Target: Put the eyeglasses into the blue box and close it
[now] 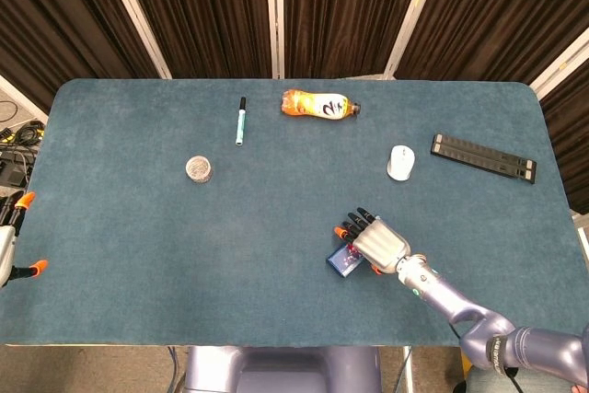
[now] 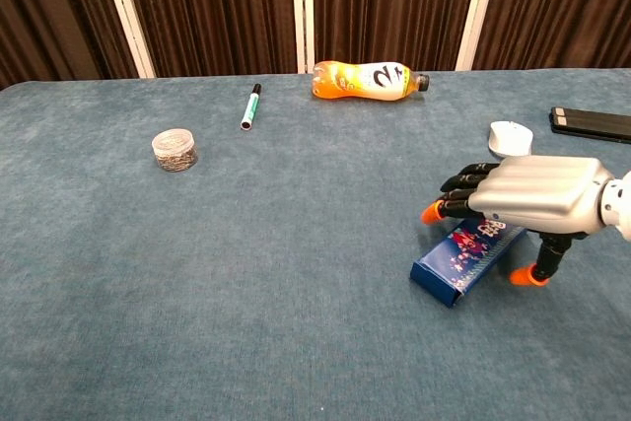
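So the right hand sits directly over the blue box in the lower right of the chest view, palm down, fingers reaching over the far side and the thumb hanging down on the near side. Looks like it's straddling the box, probably to press it shut or steady it, but I honestly can't tell if it's actually clamping the box or just hovering around it. The box looks closed from here, lying flat on the blue table.

The eyeglasses? Can't see them anywhere, so my guess is they're already inside, though that's only a guess.

The left hand barely peeks in at the left edge of the head view, just a sliver with orange tips, so no idea how its fingers sit.

The other stuff is well away along the top: an orange drink bottle, a green marker, a small round tin, a white mouse and a black strip at the right.
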